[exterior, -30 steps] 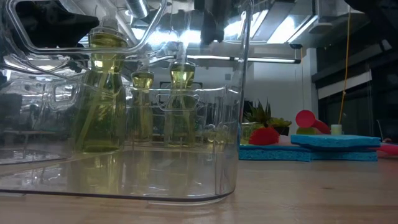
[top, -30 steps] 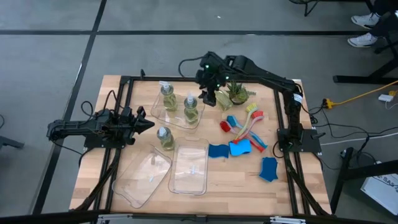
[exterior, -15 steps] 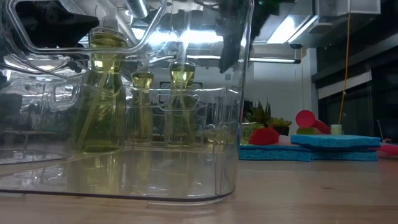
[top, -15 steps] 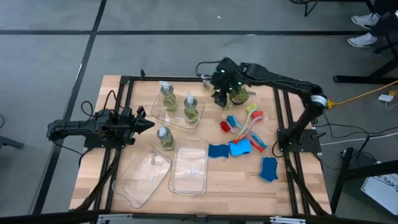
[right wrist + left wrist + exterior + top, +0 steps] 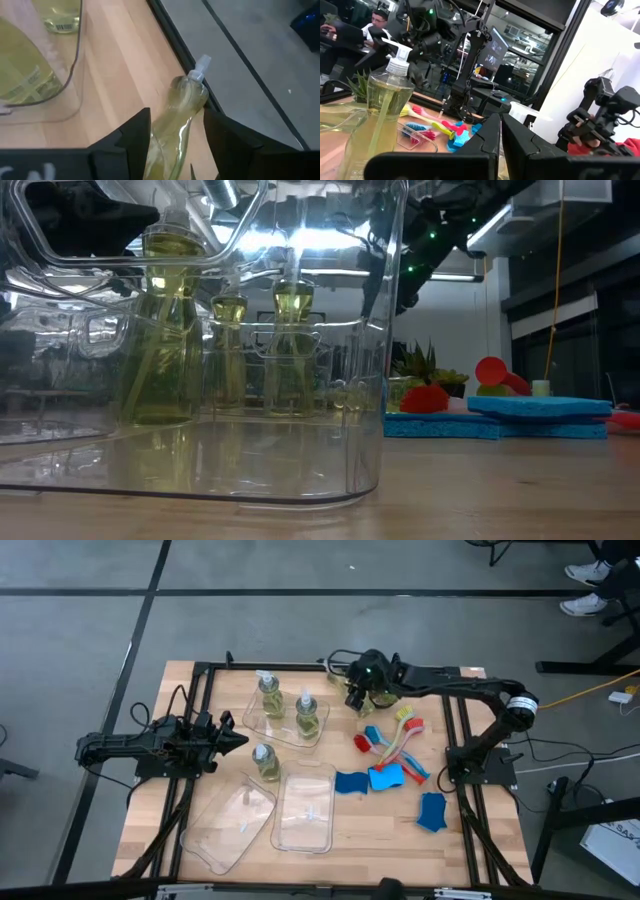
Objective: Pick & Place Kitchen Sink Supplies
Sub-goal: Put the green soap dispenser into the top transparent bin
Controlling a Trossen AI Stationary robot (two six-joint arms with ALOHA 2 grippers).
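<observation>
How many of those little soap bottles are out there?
4. Two bottles stand in a clear tray, a third bottle beside the other trays, a fourth bottle at the right gripper, by the table's far edge.
</observation>
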